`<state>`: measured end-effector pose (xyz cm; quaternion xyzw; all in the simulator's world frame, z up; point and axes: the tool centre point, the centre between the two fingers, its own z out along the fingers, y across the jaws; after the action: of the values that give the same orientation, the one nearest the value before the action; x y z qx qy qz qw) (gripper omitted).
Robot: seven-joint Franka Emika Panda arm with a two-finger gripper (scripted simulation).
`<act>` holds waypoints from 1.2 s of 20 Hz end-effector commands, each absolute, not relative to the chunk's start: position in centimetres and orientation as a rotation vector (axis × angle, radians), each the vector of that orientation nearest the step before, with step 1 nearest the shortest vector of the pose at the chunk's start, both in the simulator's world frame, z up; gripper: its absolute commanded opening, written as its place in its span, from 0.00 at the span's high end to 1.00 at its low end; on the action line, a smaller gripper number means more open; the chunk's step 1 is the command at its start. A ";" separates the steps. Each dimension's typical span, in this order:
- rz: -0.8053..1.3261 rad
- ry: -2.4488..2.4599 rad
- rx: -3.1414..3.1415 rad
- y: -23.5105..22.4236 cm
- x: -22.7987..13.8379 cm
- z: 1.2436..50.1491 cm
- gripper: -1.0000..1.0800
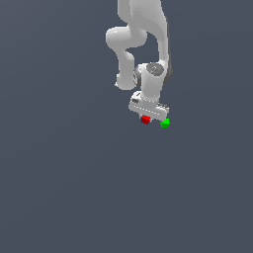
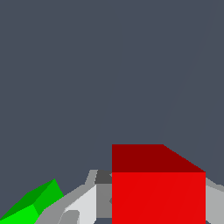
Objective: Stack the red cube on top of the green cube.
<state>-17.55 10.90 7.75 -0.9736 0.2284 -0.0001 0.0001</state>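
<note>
The red cube (image 1: 145, 119) sits between the fingers of my white gripper (image 1: 147, 116), just under the hand. In the wrist view the red cube (image 2: 158, 197) fills the gap, and a finger (image 2: 83, 202) presses against each of its sides. The gripper (image 2: 157, 208) is shut on it. The green cube (image 1: 165, 123) lies on the floor close beside the red one, toward the exterior view's right. It is apart from the red cube and outside the fingers. Only a corner of it shows in the wrist view (image 2: 30, 205). I cannot tell whether the red cube is off the floor.
A plain dark grey floor (image 1: 74, 188) surrounds the cubes. The white arm (image 1: 141, 34) rises above the gripper at the exterior view's top middle. No other object shows.
</note>
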 end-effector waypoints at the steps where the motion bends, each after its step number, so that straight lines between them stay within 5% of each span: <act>1: 0.000 0.718 -3.058 10.9 -17.6 9.2 1.00; 24: 0.001 0.718 -3.057 14.4 -18.0 10.2 1.00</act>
<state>-17.88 13.55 10.60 -0.9734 0.2290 0.0002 0.0005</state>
